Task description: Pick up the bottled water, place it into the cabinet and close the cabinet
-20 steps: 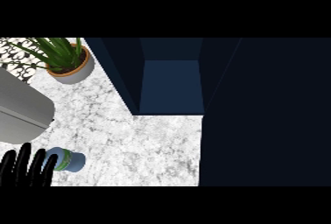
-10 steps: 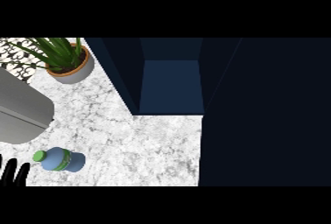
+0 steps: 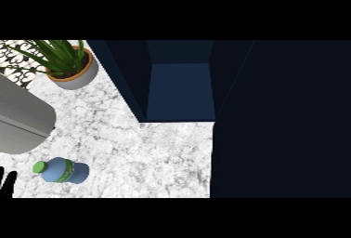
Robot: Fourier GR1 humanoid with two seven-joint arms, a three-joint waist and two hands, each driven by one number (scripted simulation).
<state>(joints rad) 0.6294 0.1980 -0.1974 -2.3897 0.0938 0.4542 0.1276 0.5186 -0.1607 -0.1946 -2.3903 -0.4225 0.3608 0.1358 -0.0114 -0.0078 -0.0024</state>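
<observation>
Bottled water (image 3: 61, 171) on marble counter (image 3: 137, 148), open cabinet (image 3: 179, 90) beyond, potted plant (image 3: 70, 69) top left

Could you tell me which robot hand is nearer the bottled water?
Left. The left robot hand is at the lower-left edge, beside the bottled water; the right robot hand is unseen.

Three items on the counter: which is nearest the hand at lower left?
The bottled water, blue with a green cap, just right of the left hand. The potted plant and the grey object sit farther up the counter.

A white marbled counter (image 3: 137, 153) carries a potted plant (image 3: 68, 65) and a grey rounded appliance (image 3: 21, 125) at left.
</observation>
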